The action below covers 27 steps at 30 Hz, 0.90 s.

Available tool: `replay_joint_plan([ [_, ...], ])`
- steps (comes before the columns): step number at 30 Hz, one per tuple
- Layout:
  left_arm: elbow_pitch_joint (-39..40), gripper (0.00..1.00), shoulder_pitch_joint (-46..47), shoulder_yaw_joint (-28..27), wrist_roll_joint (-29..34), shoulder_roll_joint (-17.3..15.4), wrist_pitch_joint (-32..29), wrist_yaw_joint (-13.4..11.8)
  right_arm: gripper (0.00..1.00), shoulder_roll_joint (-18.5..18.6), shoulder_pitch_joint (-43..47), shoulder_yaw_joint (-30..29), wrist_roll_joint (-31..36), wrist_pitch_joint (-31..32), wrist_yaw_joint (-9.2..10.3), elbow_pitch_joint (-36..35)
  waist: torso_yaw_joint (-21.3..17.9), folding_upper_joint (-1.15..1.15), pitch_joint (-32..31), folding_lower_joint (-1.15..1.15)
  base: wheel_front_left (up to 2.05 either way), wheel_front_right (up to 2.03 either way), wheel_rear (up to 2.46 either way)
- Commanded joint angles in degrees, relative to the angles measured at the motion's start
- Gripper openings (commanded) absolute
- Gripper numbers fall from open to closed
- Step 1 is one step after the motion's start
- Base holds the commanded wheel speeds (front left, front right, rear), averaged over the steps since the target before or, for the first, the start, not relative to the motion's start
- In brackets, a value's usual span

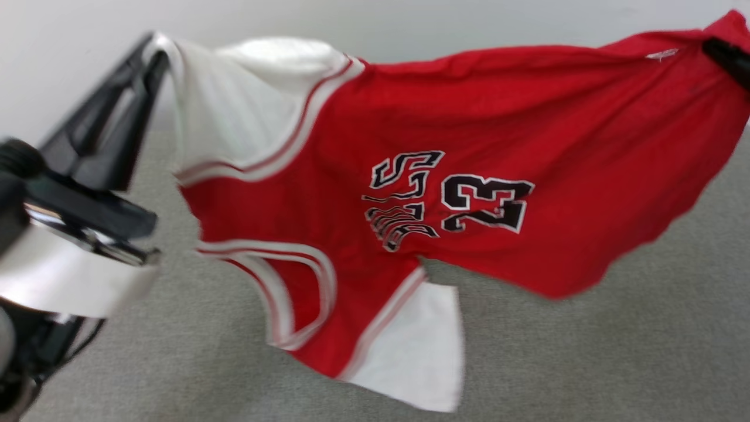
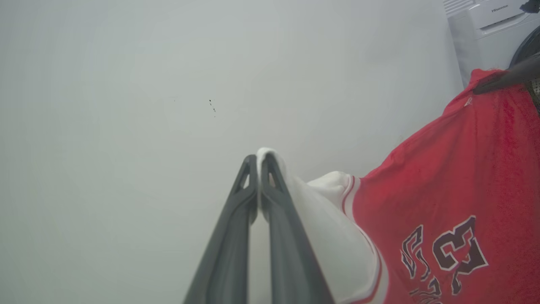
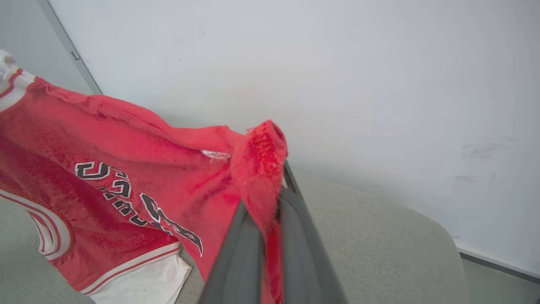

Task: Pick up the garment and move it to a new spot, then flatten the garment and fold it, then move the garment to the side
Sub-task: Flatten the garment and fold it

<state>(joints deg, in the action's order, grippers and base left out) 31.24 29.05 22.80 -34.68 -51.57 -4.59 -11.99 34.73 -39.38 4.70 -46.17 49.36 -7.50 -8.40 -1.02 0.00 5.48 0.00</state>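
Left tool (image 1: 155, 50) clamped on garment (image 1: 469, 117) sleeve | right tool (image 1: 723, 51) clamped on red edge | garment stretched between them

our right claw (image 3: 272, 182) comes up from the bottom edge with its two dark grey fingers (image 3: 301, 236) pressed together on a bunched fold of the red garment (image 3: 139, 169), the cloth spilling over the tips and down between them. from there we see the garment pulled out to the left and hanging in the air, its black-and-white lettering (image 3: 122, 190) skewed across the front, striped trim (image 3: 50, 232) curving at the far left and a white sleeve (image 3: 143, 283) drooping lowest. under it lies the pale grey desk (image 3: 379, 245) with a rounded corner, against a plain white wall (image 3: 337, 76).
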Motion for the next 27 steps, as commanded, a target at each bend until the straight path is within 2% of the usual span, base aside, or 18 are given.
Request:
replay_joint_plan([
  [1,0.14,0.00,2.14,-1.13,-0.05,-0.20,0.42,0.15,0.00,-0.36,-1.04,-0.51,0.37,-0.10,0.02,-1.60,-2.28,0.00,-0.36,0.00,0.00,0.00,0.00],
  [9,0.28,0.00,11.99,-7.34,-1.49,-0.93,1.13,0.70,0.00,-1.56,-2.97,-3.42,0.92,-0.85,0.02,-6.50,-6.58,0.00,0.99,0.00,0.00,0.00,0.00],
  [15,-1.36,0.00,20.98,-9.77,-1.93,-1.27,0.40,1.80,0.00,-1.71,-5.31,-6.04,2.23,-2.79,0.02,-7.97,-7.92,0.00,5.26,0.00,0.00,0.00,0.00],
  [22,-8.13,0.00,35.94,-8.55,-0.88,0.23,-0.70,5.52,0.00,-1.57,-11.76,-6.82,4.68,-7.08,0.02,-6.87,-8.41,0.00,14.37,0.00,0.00,0.00,0.00],
  [27,-17.13,0.00,48.53,-5.42,1.88,3.34,0.21,9.22,0.00,-1.40,-18.67,-4.78,7.36,-11.13,0.03,-2.67,-8.11,0.00,21.50,0.00,0.00,0.00,0.00],
])
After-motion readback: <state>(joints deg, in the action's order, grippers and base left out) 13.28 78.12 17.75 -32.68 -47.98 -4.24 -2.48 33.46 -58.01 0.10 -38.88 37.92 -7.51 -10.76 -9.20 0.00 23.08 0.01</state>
